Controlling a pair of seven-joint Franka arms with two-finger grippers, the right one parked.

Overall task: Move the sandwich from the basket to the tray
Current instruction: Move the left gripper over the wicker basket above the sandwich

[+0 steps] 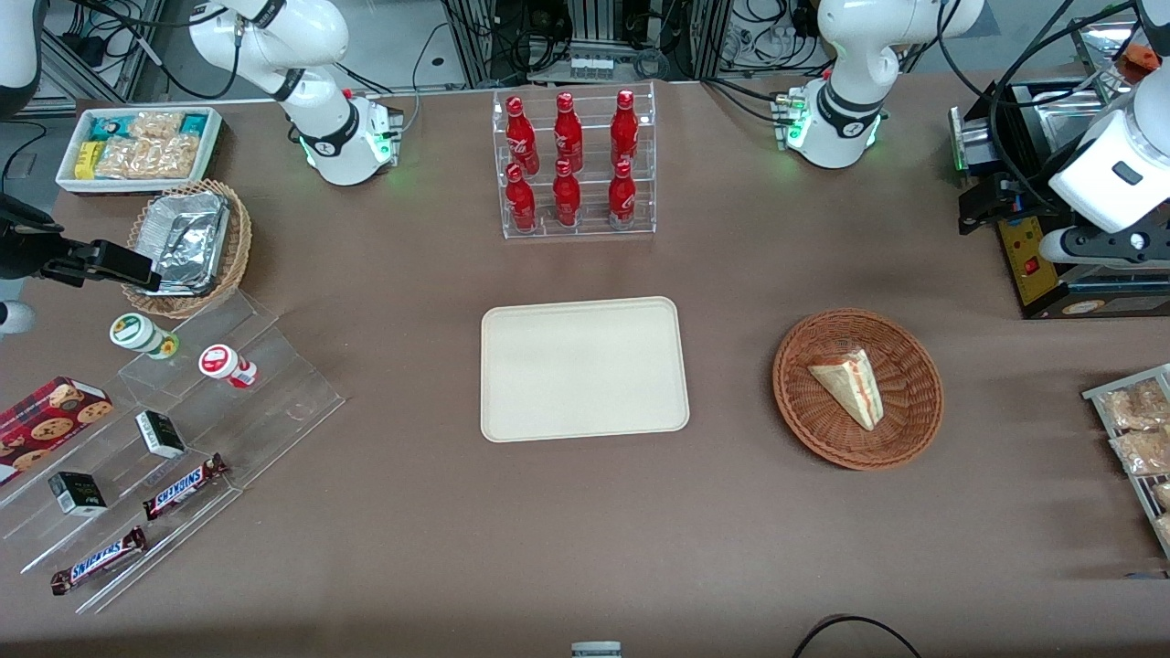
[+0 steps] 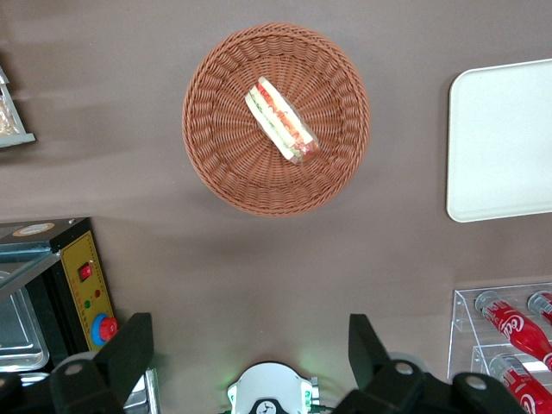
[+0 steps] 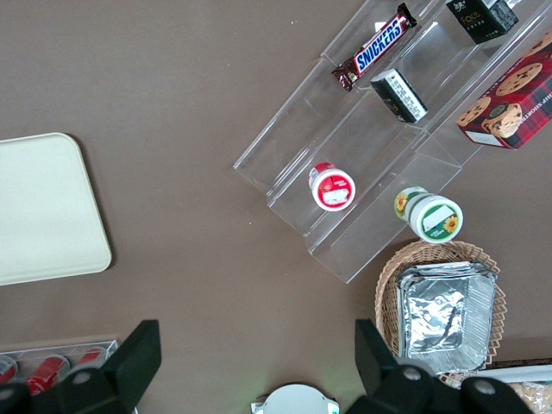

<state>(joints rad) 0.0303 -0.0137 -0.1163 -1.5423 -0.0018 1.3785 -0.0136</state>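
The sandwich (image 1: 850, 386), a pale wedge with red and green filling, lies in the round reddish-brown basket (image 1: 804, 429). The plain cream tray (image 1: 585, 370) lies flat at mid-table, beside the basket toward the parked arm's end, with nothing on it. My left gripper (image 1: 1092, 245) hangs high above the table toward the working arm's end, farther from the front camera than the basket and well apart from it. In the left wrist view the gripper (image 2: 250, 332) is open and empty, with the sandwich (image 2: 280, 121), the basket (image 2: 216, 164) and part of the tray (image 2: 504, 147) in sight.
A clear rack of red bottles (image 1: 574, 164) stands farther back than the tray. A black box with a yellow panel (image 1: 1028, 260) sits under my gripper. A rack of snack packets (image 1: 1133, 429) lies at the working arm's end. A stepped acrylic stand (image 1: 183, 429) and a foil-filled pale basket (image 1: 187, 242) are at the parked arm's end.
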